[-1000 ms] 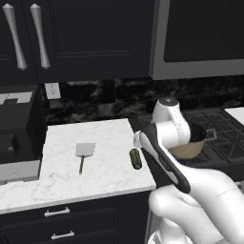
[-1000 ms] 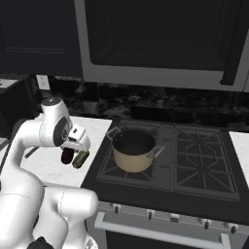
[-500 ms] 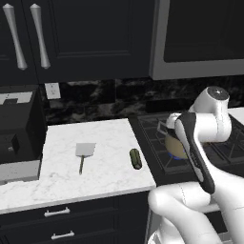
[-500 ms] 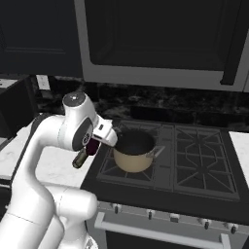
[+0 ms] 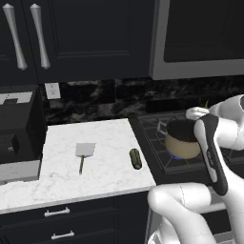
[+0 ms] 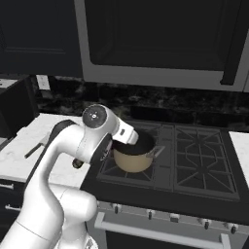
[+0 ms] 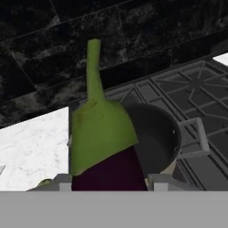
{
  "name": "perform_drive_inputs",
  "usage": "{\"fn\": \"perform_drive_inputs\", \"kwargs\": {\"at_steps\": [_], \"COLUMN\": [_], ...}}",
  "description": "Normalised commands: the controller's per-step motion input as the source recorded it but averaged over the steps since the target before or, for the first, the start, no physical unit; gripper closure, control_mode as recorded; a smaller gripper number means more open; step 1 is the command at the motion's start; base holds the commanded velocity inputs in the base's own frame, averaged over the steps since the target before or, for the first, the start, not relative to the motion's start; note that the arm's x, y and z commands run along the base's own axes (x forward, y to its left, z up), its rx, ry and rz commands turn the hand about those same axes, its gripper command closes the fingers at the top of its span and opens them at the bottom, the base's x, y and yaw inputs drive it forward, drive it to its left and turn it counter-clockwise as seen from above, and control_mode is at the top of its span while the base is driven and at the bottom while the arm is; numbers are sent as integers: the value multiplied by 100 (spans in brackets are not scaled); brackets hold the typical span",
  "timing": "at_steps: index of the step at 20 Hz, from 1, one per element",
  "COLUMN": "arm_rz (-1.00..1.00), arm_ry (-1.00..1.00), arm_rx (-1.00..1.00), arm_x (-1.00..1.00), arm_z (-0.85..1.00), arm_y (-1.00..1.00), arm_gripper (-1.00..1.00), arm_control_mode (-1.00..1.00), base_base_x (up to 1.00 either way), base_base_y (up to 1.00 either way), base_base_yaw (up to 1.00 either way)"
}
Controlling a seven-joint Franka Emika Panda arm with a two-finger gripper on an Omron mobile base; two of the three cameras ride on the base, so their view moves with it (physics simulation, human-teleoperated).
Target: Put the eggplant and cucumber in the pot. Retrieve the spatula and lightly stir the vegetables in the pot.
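In the left base view, the white marble worktop [image 5: 102,164] spans the middle left of the frame. The spatula [image 5: 84,154] lies flat on it left of centre, grey blade toward the wall, dark handle pointing to the lower edge. The cucumber [image 5: 136,158] lies near the worktop's right edge, well apart from the spatula. To its right, the pot [image 5: 183,140] stands on the dark stove [image 5: 157,143], and the white arm rises at the right edge and bends over the pot's right side.

In the right base view, the pot [image 6: 133,156] sits on the stove's [image 6: 194,165] left burner, just right of centre. The arm's wrist crosses the pot's upper left rim and hides part of it. A strip of worktop [image 6: 24,146] shows at the left edge, with the spatula's handle [image 6: 33,150] on it.

In the hand view, the pincer [image 7: 109,181] is clamped on the eggplant [image 7: 109,171]: the 2 fingertips [image 7: 156,181] press its dark purple body from either side at the bottom centre. Its green cap and stem point toward the top of the frame. The pot [image 7: 156,133] lies behind it to the right, its dark inside showing. A corner of worktop [image 7: 35,142] fills the lower left.
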Motion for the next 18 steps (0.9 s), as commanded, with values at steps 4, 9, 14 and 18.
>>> {"fn": "perform_drive_inputs", "kwargs": {"at_steps": [4, 9, 14, 18], "arm_rz": [0, 0, -2, 0], "arm_ry": [-18, -3, 1, 3], "arm_rx": [0, 0, 0, 0], "arm_x": [47, 56, 63, 45], "arm_z": [-21, -2, -3, -18], "arm_y": [-14, -21, -41, -34], "arm_gripper": [100, 100, 100, 100], "arm_control_mode": [-100, -100, -100, -100], "base_base_x": [0, 0, 0, 0], "base_base_y": [0, 0, 0, 0], "base_base_yaw": [0, 0, 0, 0]}}
